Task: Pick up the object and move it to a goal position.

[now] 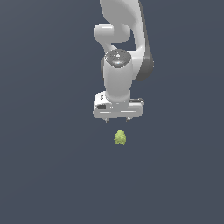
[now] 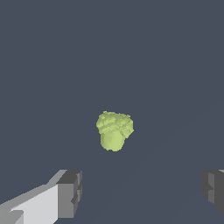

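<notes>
The object point(image 1: 120, 138) is a small yellow-green bumpy lump lying on the dark grey floor. It also shows in the wrist view point(image 2: 114, 130), with a knobbly top and a smoother stem. My white gripper point(image 1: 117, 119) hangs above the floor, pointing down, just behind and above the object and not touching it. Its two fingers point(image 2: 70, 193) stand wide apart, and nothing is between them. The object is narrower than the gap.
The dark grey floor point(image 1: 48, 166) spreads flat around the object. The white arm point(image 1: 124, 39) rises behind the gripper to the top of the exterior view. No other objects show.
</notes>
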`<state>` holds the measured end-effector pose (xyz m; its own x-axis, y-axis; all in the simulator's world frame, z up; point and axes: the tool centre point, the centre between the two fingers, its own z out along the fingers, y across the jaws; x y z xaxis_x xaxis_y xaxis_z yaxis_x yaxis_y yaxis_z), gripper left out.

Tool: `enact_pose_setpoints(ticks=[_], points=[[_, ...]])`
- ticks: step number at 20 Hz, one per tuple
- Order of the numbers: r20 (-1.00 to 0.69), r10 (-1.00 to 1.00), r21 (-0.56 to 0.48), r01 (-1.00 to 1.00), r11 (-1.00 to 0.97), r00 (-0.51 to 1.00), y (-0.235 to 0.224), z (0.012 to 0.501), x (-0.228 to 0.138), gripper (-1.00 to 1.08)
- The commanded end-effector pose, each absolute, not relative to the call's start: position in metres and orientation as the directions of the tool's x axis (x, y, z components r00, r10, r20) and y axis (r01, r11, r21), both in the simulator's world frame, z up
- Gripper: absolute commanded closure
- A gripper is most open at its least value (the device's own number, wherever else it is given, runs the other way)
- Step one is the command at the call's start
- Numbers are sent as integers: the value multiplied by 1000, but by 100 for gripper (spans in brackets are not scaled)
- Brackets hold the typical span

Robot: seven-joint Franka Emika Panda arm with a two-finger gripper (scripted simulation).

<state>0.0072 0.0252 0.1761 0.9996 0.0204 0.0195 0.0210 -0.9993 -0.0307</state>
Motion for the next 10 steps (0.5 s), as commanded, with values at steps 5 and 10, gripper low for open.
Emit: enact_pose_setpoints(ticks=[5,10], points=[[12,37,-28,37,-999,999,30,176,6,-92],[-7,75,-23,75,-997,997,42,175,4,-92]])
